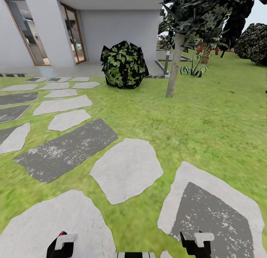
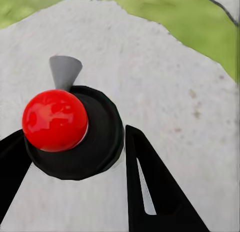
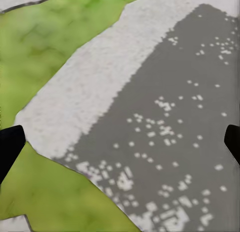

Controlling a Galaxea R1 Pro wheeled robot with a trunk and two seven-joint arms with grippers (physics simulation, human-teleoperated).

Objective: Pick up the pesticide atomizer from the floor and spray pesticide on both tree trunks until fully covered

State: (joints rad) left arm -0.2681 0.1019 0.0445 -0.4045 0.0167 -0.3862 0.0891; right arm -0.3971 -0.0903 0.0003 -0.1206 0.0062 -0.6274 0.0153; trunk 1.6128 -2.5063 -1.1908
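Between stepping stones (image 1: 126, 169), open lawn (image 1: 207, 113) reaches one tree trunk (image 1: 174, 65); left jaws grip the atomizer (image 2: 70, 129), right jaws gape empty.

Red-topped black atomizer (image 2: 70, 129); green lawn (image 1: 207, 113); speckled grey-white paving stones (image 1: 128, 169); grey-tan trunk (image 1: 174, 65).

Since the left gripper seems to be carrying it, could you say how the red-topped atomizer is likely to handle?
The atomizer looks rigid. Its glossy round red top could be slippery. Its rounded body might twist between the left gripper fingers.
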